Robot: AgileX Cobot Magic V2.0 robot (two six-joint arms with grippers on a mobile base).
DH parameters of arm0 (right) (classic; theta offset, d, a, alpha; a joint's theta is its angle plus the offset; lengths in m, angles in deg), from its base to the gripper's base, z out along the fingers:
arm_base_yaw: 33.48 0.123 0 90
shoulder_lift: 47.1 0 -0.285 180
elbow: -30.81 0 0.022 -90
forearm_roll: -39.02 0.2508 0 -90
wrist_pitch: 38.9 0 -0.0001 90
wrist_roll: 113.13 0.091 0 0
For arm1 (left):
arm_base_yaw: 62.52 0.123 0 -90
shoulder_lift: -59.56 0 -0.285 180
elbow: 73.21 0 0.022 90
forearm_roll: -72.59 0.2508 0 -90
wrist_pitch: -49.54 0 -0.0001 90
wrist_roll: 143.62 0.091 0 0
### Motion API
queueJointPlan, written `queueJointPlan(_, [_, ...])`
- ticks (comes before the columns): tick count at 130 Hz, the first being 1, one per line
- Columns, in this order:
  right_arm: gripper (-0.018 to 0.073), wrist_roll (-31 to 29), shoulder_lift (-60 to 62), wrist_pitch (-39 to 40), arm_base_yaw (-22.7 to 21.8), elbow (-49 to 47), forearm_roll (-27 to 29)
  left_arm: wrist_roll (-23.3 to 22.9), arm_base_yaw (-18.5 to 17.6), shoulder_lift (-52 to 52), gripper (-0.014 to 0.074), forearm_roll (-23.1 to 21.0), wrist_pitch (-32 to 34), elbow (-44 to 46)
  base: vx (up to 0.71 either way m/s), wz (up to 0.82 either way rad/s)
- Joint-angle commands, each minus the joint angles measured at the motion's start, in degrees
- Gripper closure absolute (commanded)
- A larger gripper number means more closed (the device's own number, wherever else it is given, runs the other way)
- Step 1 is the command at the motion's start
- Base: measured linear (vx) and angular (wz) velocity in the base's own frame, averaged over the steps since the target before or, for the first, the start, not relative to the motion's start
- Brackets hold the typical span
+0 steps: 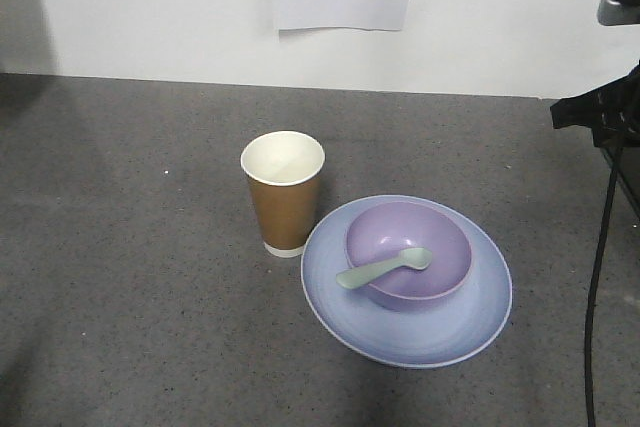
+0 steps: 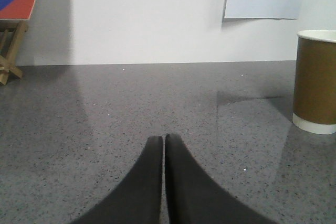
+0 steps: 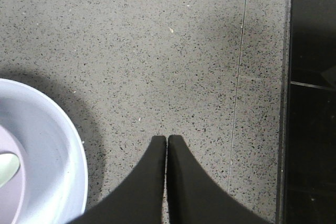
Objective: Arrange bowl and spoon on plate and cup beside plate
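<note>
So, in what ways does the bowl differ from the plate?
The bowl is lavender-purple, while the plate is a paler blue-lavender. The bowl is narrower and deeper; the plate is wider and shallow. The bowl sits on the plate, which rests on the grey table. The bowl holds the spoon; the plate holds the bowl. Both are round and plain.

Cup (image 1: 283,190): upright, its base just at the plate's (image 1: 345,322) left rim, hardly a gap there.
Bowl (image 1: 408,250): sits on the plate, spoon (image 1: 384,267) across it, handle poking over the near-left edge.
Left side: wide bare table (image 1: 120,277), open run to the cup.
Right edge: dark gear and a hanging cable (image 1: 600,247), tight there.
Front: bare table.
</note>
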Motion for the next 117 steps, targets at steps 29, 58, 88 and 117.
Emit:
queueJointPlan(29, [0.0565, 0.14, 2.04, 2.49, -0.31, -1.8, -0.45, 0.0, 0.0, -0.9, 0.0604, -0.57, 4.12, -0.59, 0.0, 0.0])
queueJointPlan(58, [0.0565, 0.14, 2.04, 2.49, -0.31, -1.8, -0.45, 0.0, 0.0, -0.9, 0.0604, -0.57, 4.12, -0.59, 0.0, 0.0])
queueJointPlan(88, [0.0565, 0.08, 4.66, 6.03, -0.31, 1.4, -3.2, 0.0, 0.0, -0.9, 0.0604, -0.57, 4.12, -0.59, 0.0, 0.0])
queueJointPlan(117, [0.0564, 0.13, 18.29, 22.54, -0.31, 18.22, -8.31, 0.0, 0.0, -0.9, 0.0604, -0.57, 4.12, -0.59, 0.0, 0.0])
